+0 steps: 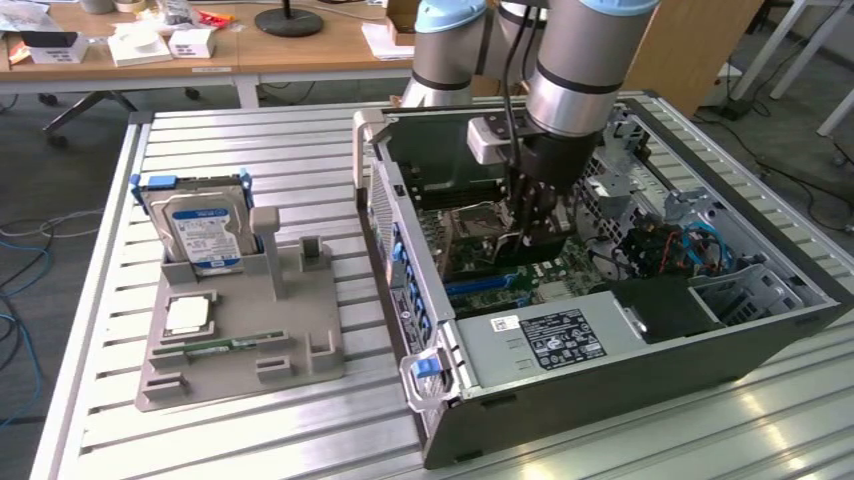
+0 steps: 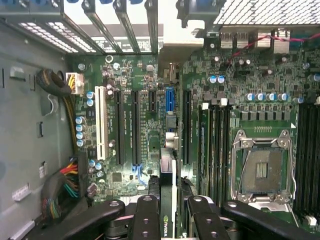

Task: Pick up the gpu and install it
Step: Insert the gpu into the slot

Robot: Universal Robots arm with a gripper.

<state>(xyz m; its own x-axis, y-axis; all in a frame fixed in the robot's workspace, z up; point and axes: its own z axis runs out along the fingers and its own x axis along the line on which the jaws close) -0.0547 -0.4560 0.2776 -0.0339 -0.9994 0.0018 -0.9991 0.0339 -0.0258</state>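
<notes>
My gripper (image 1: 531, 240) reaches down into the open computer case (image 1: 400, 260), just above the green motherboard (image 1: 467, 255). It is shut on the gpu (image 1: 523, 252), a thin black card held on edge. In the wrist view the gpu (image 2: 165, 220) shows edge-on between the black fingers (image 2: 148, 215), with a green logo on it. It hangs over the motherboard (image 2: 145, 150), roughly in line with the blue slot (image 2: 169, 100) and between the long black slots (image 2: 135, 125). Whether the card touches a slot I cannot tell.
The empty processor socket (image 2: 262, 170) and memory slots (image 2: 215, 145) lie beside the card. Cable bundles (image 2: 60, 187) sit by the case wall. On the slatted table a grey holder (image 1: 300, 345) carries a silver hard drive (image 1: 200, 225), a processor chip (image 1: 190, 315) and a green memory stick (image 1: 214, 347).
</notes>
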